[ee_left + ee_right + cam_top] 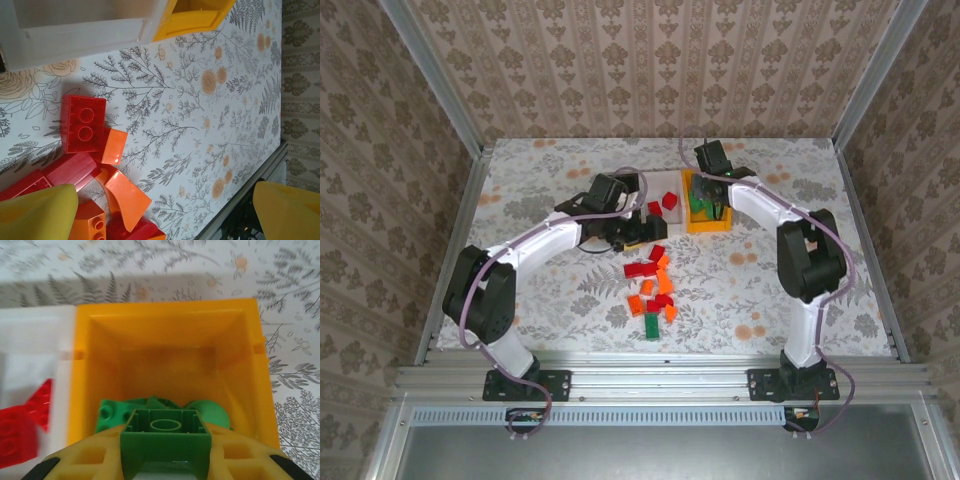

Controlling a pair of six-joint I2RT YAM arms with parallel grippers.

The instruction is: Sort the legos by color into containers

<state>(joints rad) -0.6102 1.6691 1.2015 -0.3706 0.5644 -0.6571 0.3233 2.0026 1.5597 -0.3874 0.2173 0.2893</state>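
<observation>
My right gripper (165,452), cropped at the frame's edge, clamps a green brick (166,436) over the yellow bin (165,320), half hiding green pieces (107,415) below. My left gripper (165,212) hangs wide above loose bricks (84,130).

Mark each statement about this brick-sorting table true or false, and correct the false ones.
1. The white bin holds red bricks. True.
2. The right gripper grips a green brick. True.
3. That brick hangs over the white bin. False: it hangs over the yellow bin, where other green bricks lie.
4. The left gripper is shut on an orange brick. False: it is open, holding nothing, above loose red and orange bricks on the table.
</observation>
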